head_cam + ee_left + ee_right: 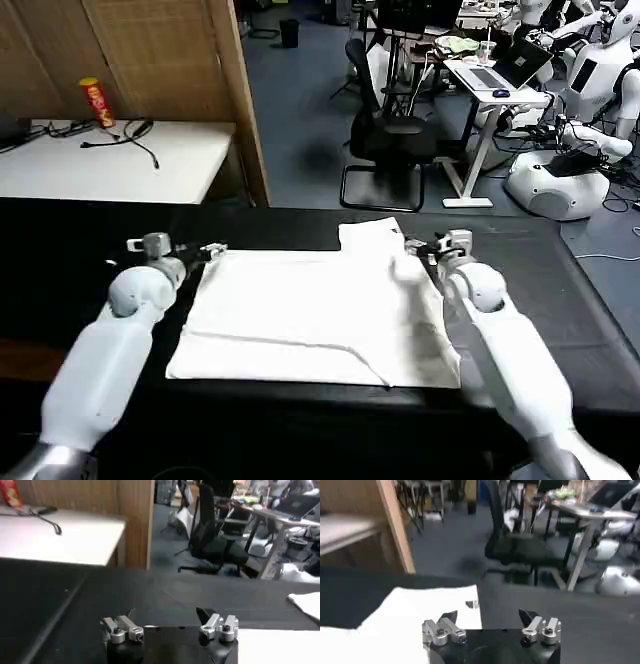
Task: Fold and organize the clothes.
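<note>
The clothes are one white T-shirt, lying flat and partly folded on the black table, with a sleeve sticking out at its far right corner. My left gripper hovers open at the shirt's far left corner, just off the cloth. In the left wrist view that gripper holds nothing, with the T-shirt beside it. On the other side, my right gripper is open over the shirt's far right edge, by the sleeve. The right wrist view shows the right gripper empty above the T-shirt.
A white side table with a red can and cables stands behind at the left, next to a wooden panel. Beyond the table's far edge are an office chair, a desk with a laptop and other robots.
</note>
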